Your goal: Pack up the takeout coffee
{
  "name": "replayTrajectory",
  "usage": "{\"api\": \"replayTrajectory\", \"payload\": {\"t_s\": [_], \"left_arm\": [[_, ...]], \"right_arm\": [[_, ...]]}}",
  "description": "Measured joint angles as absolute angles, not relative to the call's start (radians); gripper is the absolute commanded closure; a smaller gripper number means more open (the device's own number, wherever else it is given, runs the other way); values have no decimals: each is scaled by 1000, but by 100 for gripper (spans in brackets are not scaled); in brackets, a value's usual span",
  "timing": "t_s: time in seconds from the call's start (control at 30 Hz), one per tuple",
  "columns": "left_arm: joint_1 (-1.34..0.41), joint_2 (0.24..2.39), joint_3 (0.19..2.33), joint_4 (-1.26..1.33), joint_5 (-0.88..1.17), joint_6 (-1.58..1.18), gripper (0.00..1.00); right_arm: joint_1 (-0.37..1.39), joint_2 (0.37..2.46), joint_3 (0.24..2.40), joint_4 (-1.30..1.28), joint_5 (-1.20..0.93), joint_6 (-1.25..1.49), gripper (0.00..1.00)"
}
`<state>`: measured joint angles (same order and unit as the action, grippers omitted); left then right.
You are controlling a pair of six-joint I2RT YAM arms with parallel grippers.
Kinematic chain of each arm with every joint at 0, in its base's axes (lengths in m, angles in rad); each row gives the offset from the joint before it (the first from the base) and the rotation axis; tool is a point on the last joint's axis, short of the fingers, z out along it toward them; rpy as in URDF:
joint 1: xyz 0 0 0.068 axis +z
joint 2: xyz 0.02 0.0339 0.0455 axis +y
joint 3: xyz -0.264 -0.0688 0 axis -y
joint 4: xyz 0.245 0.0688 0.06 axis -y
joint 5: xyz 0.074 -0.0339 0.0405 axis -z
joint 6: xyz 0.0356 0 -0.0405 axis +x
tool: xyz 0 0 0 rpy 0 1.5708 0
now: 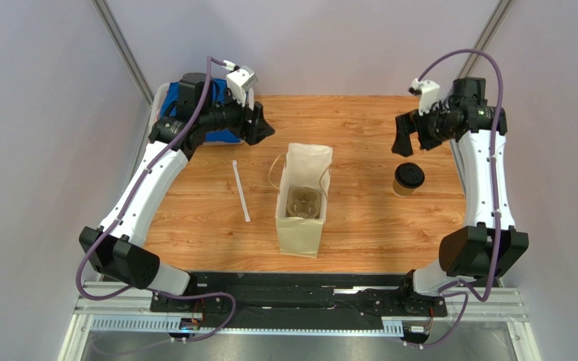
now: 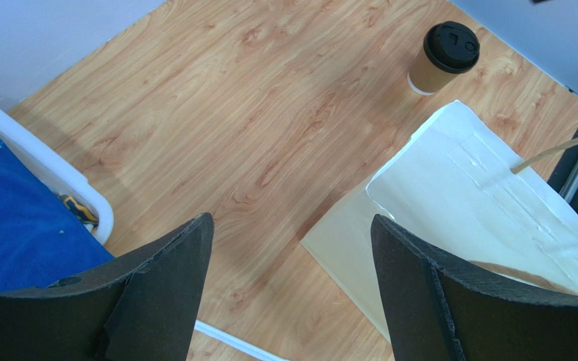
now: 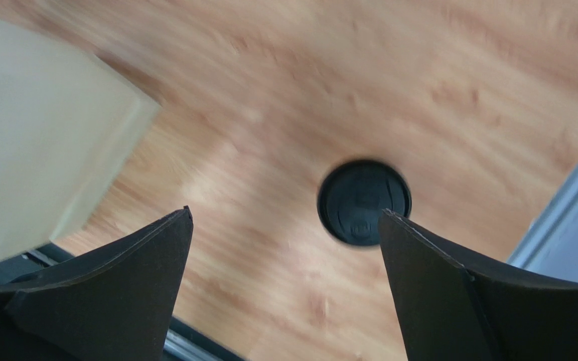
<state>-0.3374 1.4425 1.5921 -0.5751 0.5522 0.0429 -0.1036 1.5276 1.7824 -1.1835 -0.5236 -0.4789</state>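
While the takeout coffee (image 1: 408, 179) stands upright on the wooden table (image 1: 194, 218), lid up and long axis vertical, the right gripper (image 1: 403, 143) hangs above it toward the far side. Its fingers (image 3: 450, 286) are spread wide and hold nothing. In the right wrist view the round black lid (image 3: 364, 201) is seen from straight above, low between the two fingers and close to one of them. That view is blurred.

To the cup's left, apart from it, a pale paper bag (image 1: 303, 199) stands upright with its mouth open. A grey-brown pulp tray (image 1: 304, 201) sits down inside it. Bare table lies between cup and bag.

Further left, a thin white straw (image 1: 241, 190) lies flat on the wood, running roughly near to far.

At the far left corner the left gripper (image 1: 260, 129) hovers over the table beside a white bin (image 2: 81, 192) with blue contents (image 2: 13, 226). Its fingers (image 2: 171, 278) are also set wide, empty and touching nothing. From the left wrist, the bag's top edge fills the lower right and the cup shows well beyond it.
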Motion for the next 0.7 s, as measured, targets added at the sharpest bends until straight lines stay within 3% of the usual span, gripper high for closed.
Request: {"api": "replayTrajectory", "payload": {"t_s": [0.23, 0.7], "left_arm": [[-337, 1455, 1593, -572, 572, 30, 14], [-325, 1458, 1593, -574, 575, 32, 14]], "right_arm": [[-171, 1530, 1569, -1223, -308, -509, 1], [-171, 1692, 1530, -1105, -199, -501, 2]]}}
